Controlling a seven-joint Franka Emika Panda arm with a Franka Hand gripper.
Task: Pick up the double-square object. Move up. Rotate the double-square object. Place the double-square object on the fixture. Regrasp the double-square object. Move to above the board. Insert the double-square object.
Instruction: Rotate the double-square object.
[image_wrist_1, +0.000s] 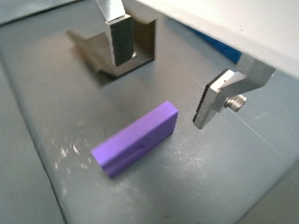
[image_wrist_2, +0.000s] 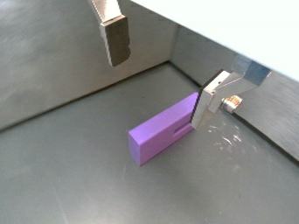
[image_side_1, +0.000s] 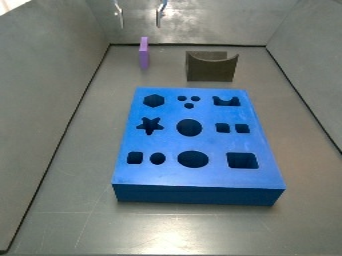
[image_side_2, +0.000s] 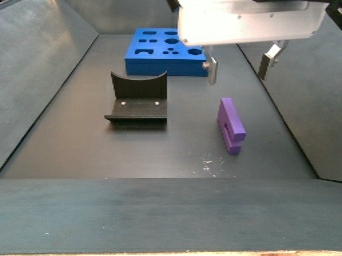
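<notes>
Gripper (image_wrist_1: 163, 72) hung above floor w/ jaws spread wide, nothing btwn fingers (image_wrist_2: 114, 39). Double-square object (image_wrist_1: 136, 139) lay on edge on floor under the open gap, not touched; in a side view it (image_side_1: 143, 49) sat near far-left corner. Fixture (image_side_1: 210, 66) stood at far edge, well apart from it. Board (image_side_1: 195, 142) occupied mid-floor.

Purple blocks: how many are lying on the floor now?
1. The double-square object lies on the floor beside the fixture, below the open gripper and apart from the board. Others may be hidden, but none show.
</notes>
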